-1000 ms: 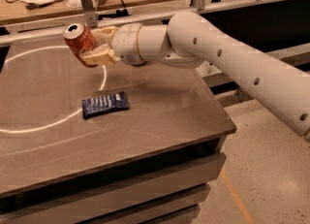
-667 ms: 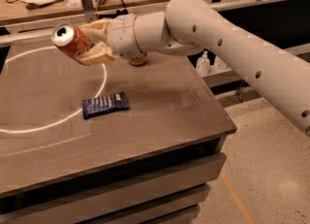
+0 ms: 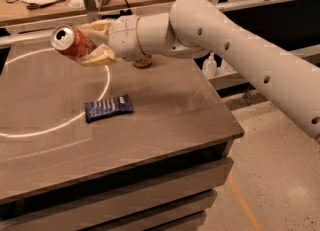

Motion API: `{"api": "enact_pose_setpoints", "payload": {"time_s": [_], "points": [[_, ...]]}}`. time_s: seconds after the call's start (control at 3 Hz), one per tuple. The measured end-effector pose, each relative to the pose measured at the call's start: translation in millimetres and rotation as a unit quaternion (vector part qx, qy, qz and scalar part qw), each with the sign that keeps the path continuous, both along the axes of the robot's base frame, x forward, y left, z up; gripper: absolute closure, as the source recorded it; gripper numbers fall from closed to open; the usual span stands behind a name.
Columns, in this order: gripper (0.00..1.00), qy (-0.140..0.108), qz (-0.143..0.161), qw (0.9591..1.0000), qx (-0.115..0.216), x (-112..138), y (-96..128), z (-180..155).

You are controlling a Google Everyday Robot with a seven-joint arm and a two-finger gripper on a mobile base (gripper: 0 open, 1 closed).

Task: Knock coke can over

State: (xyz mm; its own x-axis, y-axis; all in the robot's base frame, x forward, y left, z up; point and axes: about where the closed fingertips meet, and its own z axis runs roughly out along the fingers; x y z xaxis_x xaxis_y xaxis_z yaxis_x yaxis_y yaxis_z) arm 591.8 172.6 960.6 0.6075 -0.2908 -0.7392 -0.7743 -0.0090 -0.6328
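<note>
The gripper [image 3: 93, 42] hangs above the far left part of the table [image 3: 170, 125], its fingers pressed against either side of the coke can [image 3: 70, 44], which is held tilted clear of the surface (top toward the left). The arm [image 3: 240, 50] reaches in from the right. A flat packet [image 3: 108, 108] lies on the table in front of the can, well apart from it. A workbench [image 3: 60, 6] runs behind the table.

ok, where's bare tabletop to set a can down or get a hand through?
Free: front strip between the blue packet and the table's front edge; right side, packet to edge. Crowded: rear, where the tool grips the tilted coke can and a brown object sits under the arm.
</note>
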Motion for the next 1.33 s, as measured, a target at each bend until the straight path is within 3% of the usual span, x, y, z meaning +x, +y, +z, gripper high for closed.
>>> {"api": "enact_pose_setpoints", "payload": {"time_s": [0.33,0.67,1.33], "points": [[1.0,-0.166,0.036,0.9842,-0.052,-14.3,9.2,15.8],[1.0,-0.283,0.038,0.9541,-0.091,-18.7,15.0,21.3],[1.0,-0.322,0.055,0.9406,-0.092,-21.3,18.9,22.2]]}}
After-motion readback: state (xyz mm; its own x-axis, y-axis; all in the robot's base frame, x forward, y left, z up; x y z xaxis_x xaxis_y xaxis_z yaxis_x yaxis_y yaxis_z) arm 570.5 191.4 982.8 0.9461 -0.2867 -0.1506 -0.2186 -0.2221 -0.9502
